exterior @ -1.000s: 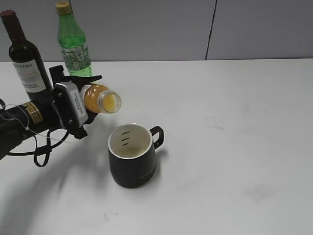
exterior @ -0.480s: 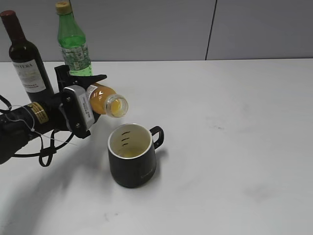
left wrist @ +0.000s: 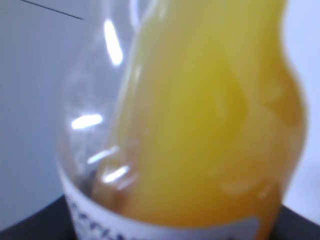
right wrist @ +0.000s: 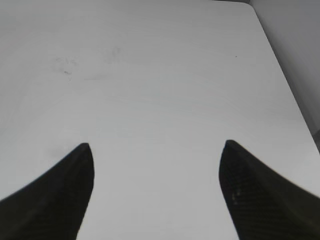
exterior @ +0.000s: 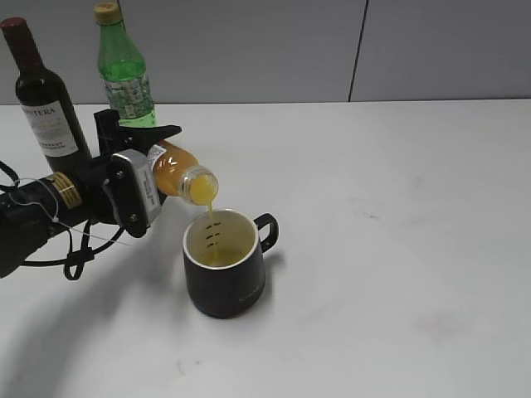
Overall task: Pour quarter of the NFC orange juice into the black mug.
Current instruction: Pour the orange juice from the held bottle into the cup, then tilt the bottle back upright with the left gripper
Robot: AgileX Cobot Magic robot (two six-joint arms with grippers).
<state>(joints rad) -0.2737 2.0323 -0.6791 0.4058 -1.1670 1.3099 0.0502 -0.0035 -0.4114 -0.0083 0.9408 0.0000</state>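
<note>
My left gripper (exterior: 148, 162) is shut on the NFC orange juice bottle (exterior: 178, 172) and holds it tilted, mouth down to the right, just above the black mug (exterior: 224, 264). A thin stream of juice falls from the bottle's mouth into the mug's cream interior. The mug stands upright on the white table, handle to the right. In the left wrist view the juice bottle (left wrist: 200, 125) fills the frame, blurred, and hides the jaws. My right gripper (right wrist: 155, 150) is open and empty over bare table; it does not show in the exterior view.
A dark wine bottle (exterior: 41, 95) and a green plastic bottle with yellow cap (exterior: 124, 75) stand at the back left, close behind my left arm. The white table (exterior: 398, 207) stretches to the right, with a grey wall behind.
The left gripper has tipped the bottle further down. Juice now runs from its mouth into the mug.
</note>
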